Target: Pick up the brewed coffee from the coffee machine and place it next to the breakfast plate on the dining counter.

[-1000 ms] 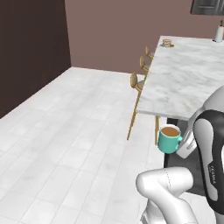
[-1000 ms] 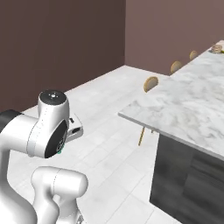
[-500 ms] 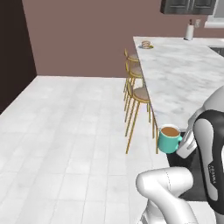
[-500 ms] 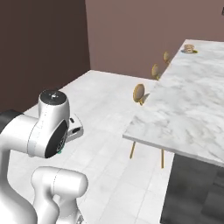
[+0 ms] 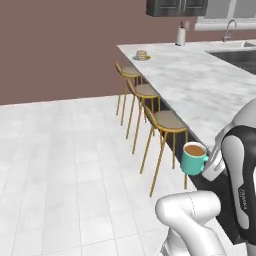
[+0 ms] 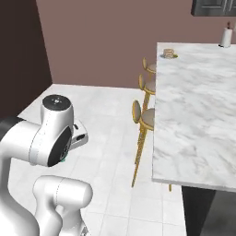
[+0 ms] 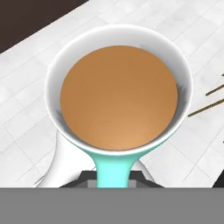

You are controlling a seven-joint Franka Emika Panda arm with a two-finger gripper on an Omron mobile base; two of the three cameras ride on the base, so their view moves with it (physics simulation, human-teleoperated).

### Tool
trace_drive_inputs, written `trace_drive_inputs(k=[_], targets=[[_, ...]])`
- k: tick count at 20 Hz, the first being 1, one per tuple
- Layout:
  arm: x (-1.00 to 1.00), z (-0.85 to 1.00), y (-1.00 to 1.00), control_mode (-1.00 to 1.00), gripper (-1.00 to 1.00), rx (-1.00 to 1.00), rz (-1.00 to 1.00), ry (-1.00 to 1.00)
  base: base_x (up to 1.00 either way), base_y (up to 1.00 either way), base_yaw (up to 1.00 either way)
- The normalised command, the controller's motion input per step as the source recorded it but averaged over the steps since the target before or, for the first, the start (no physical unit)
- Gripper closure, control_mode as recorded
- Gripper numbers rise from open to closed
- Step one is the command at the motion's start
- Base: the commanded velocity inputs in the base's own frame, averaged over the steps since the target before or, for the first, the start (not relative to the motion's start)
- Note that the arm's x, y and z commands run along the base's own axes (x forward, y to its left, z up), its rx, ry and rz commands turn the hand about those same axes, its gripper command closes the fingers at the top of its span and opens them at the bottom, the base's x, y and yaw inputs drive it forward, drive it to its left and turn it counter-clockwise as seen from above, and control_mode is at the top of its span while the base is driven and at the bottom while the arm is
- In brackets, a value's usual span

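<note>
With its jaws closed on the handle, the gripper (image 5: pixel 212 165) holds the brewed coffee (image 5: pixel 194 158) level, below the dining counter's (image 5: pixel 200 85) near edge; the breakfast plate (image 5: pixel 141 56) sits at the far corner.

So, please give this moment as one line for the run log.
phase: carrying | held: mug by handle, upright, full | plate: far end of dining counter

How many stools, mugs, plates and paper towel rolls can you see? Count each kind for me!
Stools: 3, the nearest, the middle and the far one.
Mugs: 1, the teal mug of coffee, held in the gripper.
Plates: 1, the plate of pancakes on the counter.
Paper towel rolls: 1, the roll.
Total: 6
</note>
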Motion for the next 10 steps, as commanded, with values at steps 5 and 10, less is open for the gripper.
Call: trace_drive_inputs(k=[5,10], targets=[[0.00,0.00,0.00,1.00,1.00,0.00,0.00,0.00,0.98,1.00,-0.48],[0.00,0.00,0.00,1.00,1.00,0.00,0.00,0.00,0.97,1.00,-0.48]])
